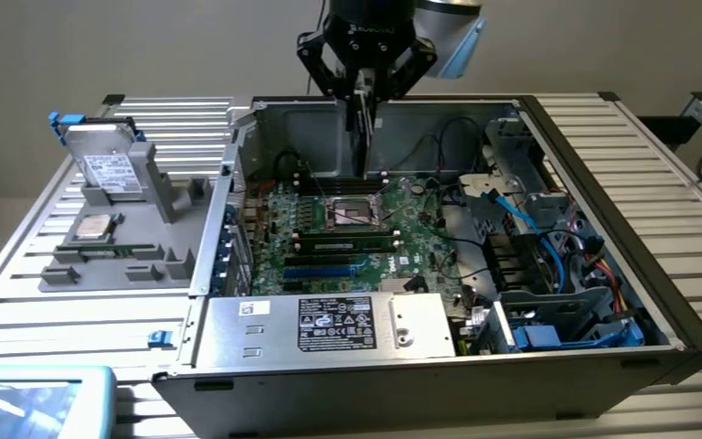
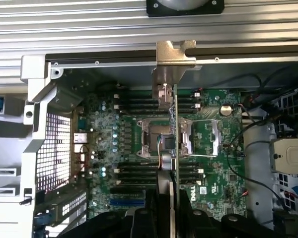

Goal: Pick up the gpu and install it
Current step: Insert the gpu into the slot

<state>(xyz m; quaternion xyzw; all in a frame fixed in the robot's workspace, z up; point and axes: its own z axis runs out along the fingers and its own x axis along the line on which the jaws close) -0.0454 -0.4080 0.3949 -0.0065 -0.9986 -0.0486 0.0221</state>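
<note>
My gripper (image 1: 364, 95) hangs over the open computer case (image 1: 595, 165), above the back half of the green motherboard (image 1: 364, 240). It is shut on the gpu (image 1: 362, 142), a thin card held on edge that hangs straight down over the CPU socket (image 1: 357, 212). In the wrist view the gpu (image 2: 175, 124) appears edge-on, with its silver bracket (image 2: 170, 67) at the far end and the gripper (image 2: 171, 201) clamped on the near end. The card is still clear of the board. Blue and black expansion slots (image 1: 324, 270) lie nearer the case's front.
A grey fixture on the exterior view's left holds a silver hard drive (image 1: 110, 169), a CPU chip (image 1: 95, 226) and a memory stick (image 1: 113, 247). The power supply (image 1: 326, 325) fills the case's front. Cables and drive bays (image 1: 547, 265) crowd the right side.
</note>
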